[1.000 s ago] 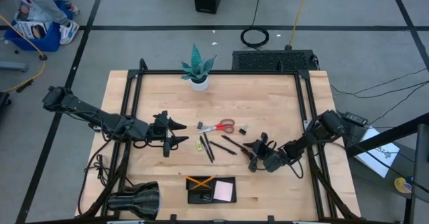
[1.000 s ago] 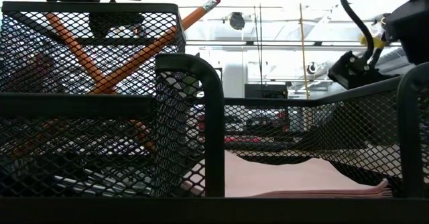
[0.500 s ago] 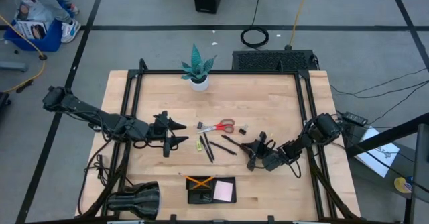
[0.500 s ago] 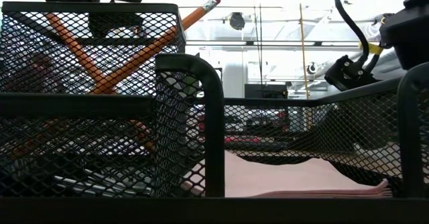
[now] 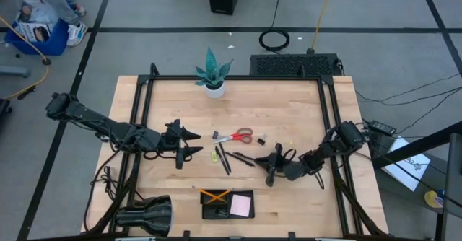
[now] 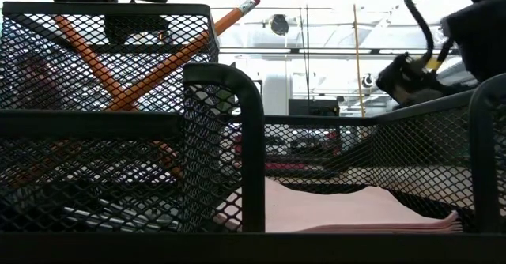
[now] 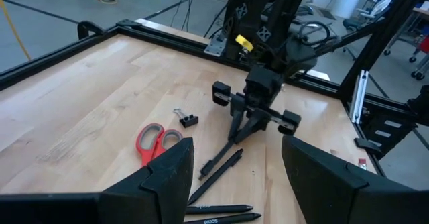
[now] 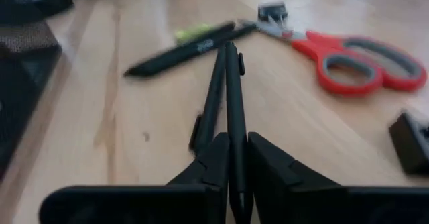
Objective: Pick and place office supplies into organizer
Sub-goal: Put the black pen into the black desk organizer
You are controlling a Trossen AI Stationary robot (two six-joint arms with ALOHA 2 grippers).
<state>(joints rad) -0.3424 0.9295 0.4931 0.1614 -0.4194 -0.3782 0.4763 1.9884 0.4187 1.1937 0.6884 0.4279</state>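
Note:
My right gripper (image 5: 269,163) is low over the table, right of centre, shut on a thin black pen (image 8: 228,90). A second black pen (image 8: 206,106) lies right beside it. Further pens (image 5: 224,159), red-handled scissors (image 5: 235,136), a black clip (image 5: 261,138) and a small yellow piece (image 5: 216,155) lie on the table. My left gripper (image 5: 189,143) is open and empty, left of them. The black mesh organizer (image 5: 216,213) stands at the near edge and holds two orange pencils (image 5: 214,195) and a pink note pad (image 5: 241,206). My right gripper pinches the black pen near its near end (image 8: 232,158) between its two fingers (image 8: 268,167). The fingers come slanting down from the table's right and lie along the pen. The pen points ahead, low over the wood; I cannot tell whether its far end (image 8: 228,49) touches the table.
A potted teal plant (image 5: 213,73) stands at the far edge. A black rounded cylinder (image 5: 144,213) lies at the near left corner. Black frame rails (image 5: 141,118) run along both table sides. A person's legs show beyond the table at the far left.
My right gripper has gone a little toward the table's left, in among the pens.

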